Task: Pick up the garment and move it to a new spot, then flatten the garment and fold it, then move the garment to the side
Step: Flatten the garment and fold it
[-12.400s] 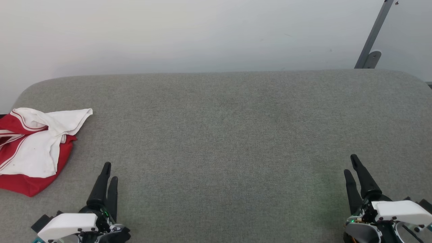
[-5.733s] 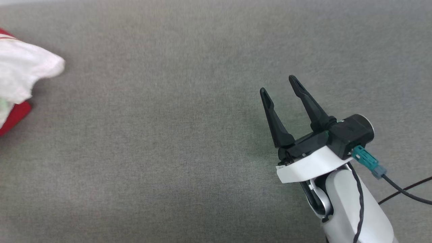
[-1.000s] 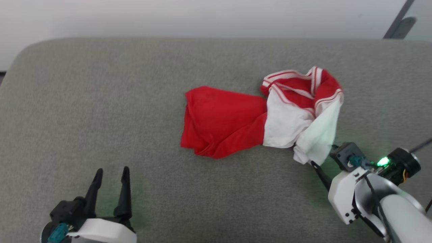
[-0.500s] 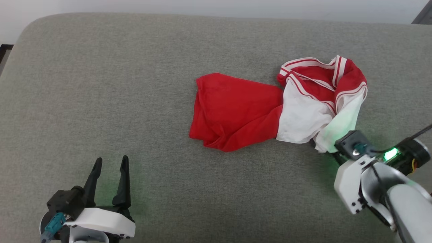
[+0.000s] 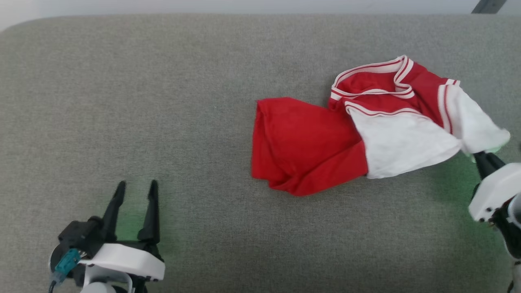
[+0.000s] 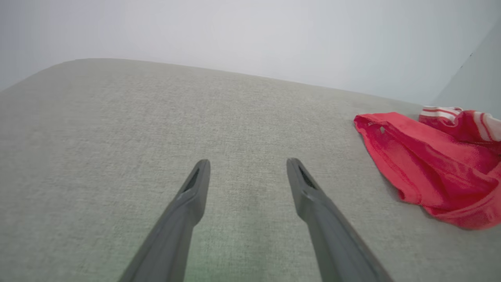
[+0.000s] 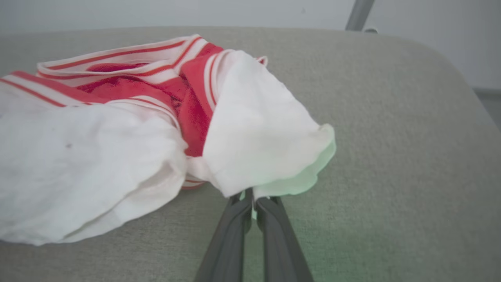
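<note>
My right gripper point(image 7: 253, 199) has just clamped the shirt point(image 5: 305, 142)'s white sleeve point(image 7: 258, 129) and drawn it outward, starting the flattening; my left gripper point(image 5: 136, 191) waits with fingers apart.

I see bright, even, diffuse light, faint soft shadow under the garment point(image 5: 309, 146), green glow on the grey surface point(image 5: 195, 122) by the left gripper point(image 5: 137, 183) — and tinting the white sleeve hem point(image 7: 305, 180), left wrist fingers point(image 6: 190, 211) blurred close up, wide-angle curve at the edges.

No readable text, label, brand, number or sign in any view. Shirt point(image 5: 305, 142): red and white cloth, stripe trim, no lettering legible.
</note>
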{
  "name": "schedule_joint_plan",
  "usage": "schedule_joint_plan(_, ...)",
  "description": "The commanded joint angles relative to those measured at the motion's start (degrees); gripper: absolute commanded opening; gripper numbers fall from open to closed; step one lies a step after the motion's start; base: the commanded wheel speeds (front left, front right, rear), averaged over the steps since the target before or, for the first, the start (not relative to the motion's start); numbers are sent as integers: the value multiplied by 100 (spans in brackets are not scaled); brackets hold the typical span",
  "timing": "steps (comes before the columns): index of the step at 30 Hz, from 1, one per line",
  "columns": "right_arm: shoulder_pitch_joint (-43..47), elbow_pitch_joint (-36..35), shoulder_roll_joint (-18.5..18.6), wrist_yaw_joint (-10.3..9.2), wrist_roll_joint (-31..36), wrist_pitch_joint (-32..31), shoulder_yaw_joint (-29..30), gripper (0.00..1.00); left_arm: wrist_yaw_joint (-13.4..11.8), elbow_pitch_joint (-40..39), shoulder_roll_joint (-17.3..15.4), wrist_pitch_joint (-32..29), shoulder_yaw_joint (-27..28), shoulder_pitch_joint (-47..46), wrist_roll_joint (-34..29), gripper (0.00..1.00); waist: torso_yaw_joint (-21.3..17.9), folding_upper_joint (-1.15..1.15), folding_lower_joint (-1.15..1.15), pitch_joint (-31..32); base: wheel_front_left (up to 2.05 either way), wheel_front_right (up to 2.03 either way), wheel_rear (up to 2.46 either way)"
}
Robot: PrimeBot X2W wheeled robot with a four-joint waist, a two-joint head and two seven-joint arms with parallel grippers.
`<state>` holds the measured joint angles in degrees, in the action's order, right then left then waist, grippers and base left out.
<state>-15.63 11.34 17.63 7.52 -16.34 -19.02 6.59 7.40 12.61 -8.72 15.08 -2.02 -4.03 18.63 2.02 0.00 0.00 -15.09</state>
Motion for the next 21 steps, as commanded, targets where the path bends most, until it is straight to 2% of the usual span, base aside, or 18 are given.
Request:
schedule_joint_plan(1,-129,157,-123,-6,-223,-12,240,0,12,-2,-11,11,-71,-106,50,100,-25,0,0,-66,0,0,0)
schedule_joint_plan(6,-557,956,-269,-6,-422,106,894,0,11,-20,-119,11,-170,-271,93,100,-20,0,0,-240,0,0,0)
schedule_joint_plan(12,-1006,1880,-369,-6,-168,384,869,0,11,18,-262,12,-299,-458,138,100,-14,0,0,-378,0,0,0)
schedule_joint_plan(14,-1123,2209,-405,-6,-123,693,775,48,11,-24,-375,12,-422,-562,196,100,-62,0,0,-348,0,0,0)
schedule_joint_plan(15,-1144,2282,-428,-6,-161,820,795,100,11,-51,-424,12,-476,-599,223,100,-85,0,0,-310,0,0,0)
schedule_joint_plan(21,-847,2256,-357,-4,-243,1874,574,100,11,-305,-1049,11,-1046,-988,264,100,-355,0,0,48,0,0,0)
